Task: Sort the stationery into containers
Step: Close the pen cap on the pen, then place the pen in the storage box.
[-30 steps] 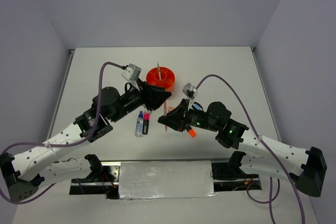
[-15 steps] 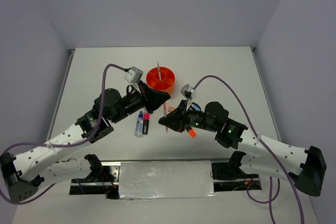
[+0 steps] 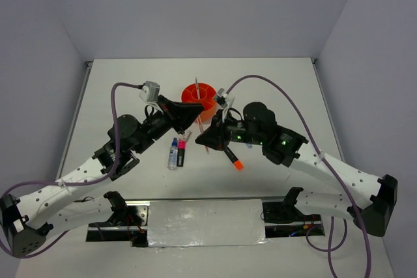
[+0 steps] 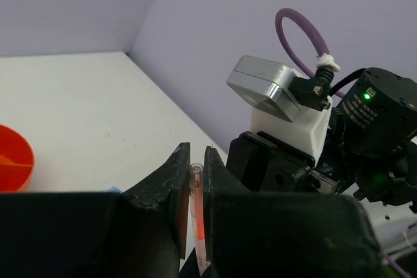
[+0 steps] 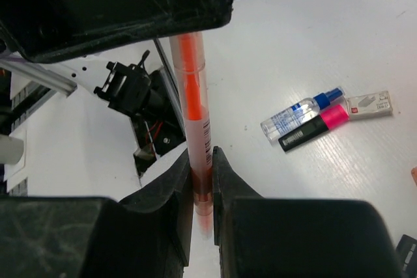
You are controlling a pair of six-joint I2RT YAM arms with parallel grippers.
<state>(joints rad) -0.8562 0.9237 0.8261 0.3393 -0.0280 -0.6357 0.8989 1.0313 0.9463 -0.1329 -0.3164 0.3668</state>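
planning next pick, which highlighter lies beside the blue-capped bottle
The pink-black highlighter; it lies alongside the blue-capped bottle, while the orange-black highlighter lies alone farther right.

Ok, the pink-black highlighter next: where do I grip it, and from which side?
Grip the pink-black highlighter at the middle of its black barrel, from straight above, jaws across its width: it lies flat. The blue-capped bottle lies close alongside, so the jaw on that side likely has little room; a small white piece crowds the pink cap end.

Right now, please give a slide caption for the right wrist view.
Right gripper and left gripper both clamp the orange pen above the table.
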